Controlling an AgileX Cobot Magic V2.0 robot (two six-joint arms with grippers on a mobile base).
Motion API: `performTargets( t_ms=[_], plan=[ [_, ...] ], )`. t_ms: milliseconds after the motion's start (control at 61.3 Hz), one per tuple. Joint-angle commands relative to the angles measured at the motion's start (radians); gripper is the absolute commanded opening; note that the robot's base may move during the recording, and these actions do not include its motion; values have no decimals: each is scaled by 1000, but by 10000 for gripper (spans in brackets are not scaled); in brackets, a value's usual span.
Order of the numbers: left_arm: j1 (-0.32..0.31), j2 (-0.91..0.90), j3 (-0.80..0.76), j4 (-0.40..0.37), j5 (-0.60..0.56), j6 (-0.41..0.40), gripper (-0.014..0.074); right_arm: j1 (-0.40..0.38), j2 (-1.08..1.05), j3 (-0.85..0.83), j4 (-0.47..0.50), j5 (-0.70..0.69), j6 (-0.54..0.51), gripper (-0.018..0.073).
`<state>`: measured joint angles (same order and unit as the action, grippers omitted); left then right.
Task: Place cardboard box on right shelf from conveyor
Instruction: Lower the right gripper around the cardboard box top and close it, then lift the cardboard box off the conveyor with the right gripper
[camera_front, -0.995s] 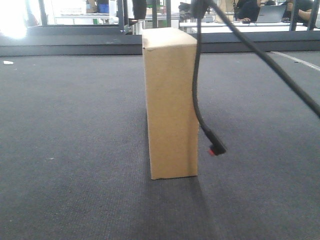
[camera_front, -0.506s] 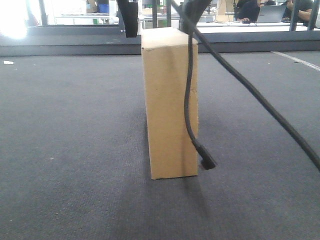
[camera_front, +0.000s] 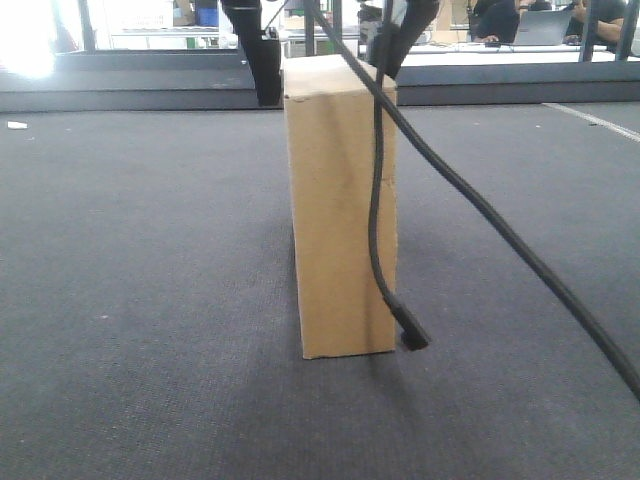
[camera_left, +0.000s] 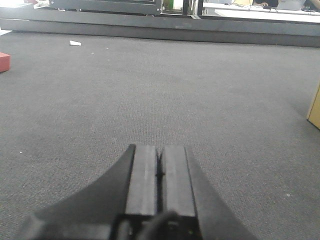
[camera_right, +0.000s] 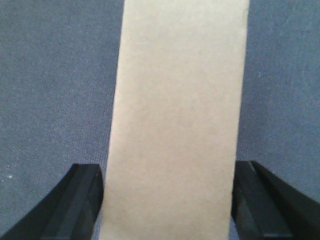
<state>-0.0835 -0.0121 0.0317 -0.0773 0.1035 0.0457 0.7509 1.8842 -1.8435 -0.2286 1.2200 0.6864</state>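
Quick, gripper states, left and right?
Left gripper: closed, empty.
Right gripper: open, fingers either side of the cardboard box; contact cannot be told.

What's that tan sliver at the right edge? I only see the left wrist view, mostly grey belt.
Observer: A plain cardboard box, standing upright on its narrow end on the conveyor.
Operator: Is anything grabbing it?
Observer: The right tool is open astride its top, one finger on each side.
Operator: Anything else nearby?
Observer: A black cable dangles in front of the box, its plug end near the base.
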Motion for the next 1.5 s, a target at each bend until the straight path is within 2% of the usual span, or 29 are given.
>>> performTargets(
  t_ms=[0,82,277,359,489,750,946,1191,1305,1484],
  plan=[
    [-5,-14,10,-6,-88,0,-116,-10,-49,-34,-19,-15,0,580],
    [-5,-14,10,-6,-88,0,-116,-15,-49,-34,-24,-14,0,523],
    [-5,-14,10,-6,-88,0,-116,-27,-49,-10,-26,-13,0,226],
    [-5,-14,10,-6,-88,0,-116,-27,-50,-8,-26,-15,-1,160],
    [-5,-14,10,-6,-88,0,-116,-44,-76,-8,-26,-31,-11,154],
    [-5,-14,10,-6,-88,0,-116,-124,-246,52,-26,-107,-127,154],
    [-5,-14,10,-6,-88,0,-116,-224,-440,269,-26,-200,-171,154],
    [-5,-14,10,-6,-88,0,-116,-360,-788,667,-25,-427,-200,154],
    [-5,-14,10,-6,-88,0,-116,-390,-956,807,-26,-497,-202,154],
    [-5,-14,10,-6,-88,0,-116,-394,-1209,943,-26,-530,-212,154]
  ],
)
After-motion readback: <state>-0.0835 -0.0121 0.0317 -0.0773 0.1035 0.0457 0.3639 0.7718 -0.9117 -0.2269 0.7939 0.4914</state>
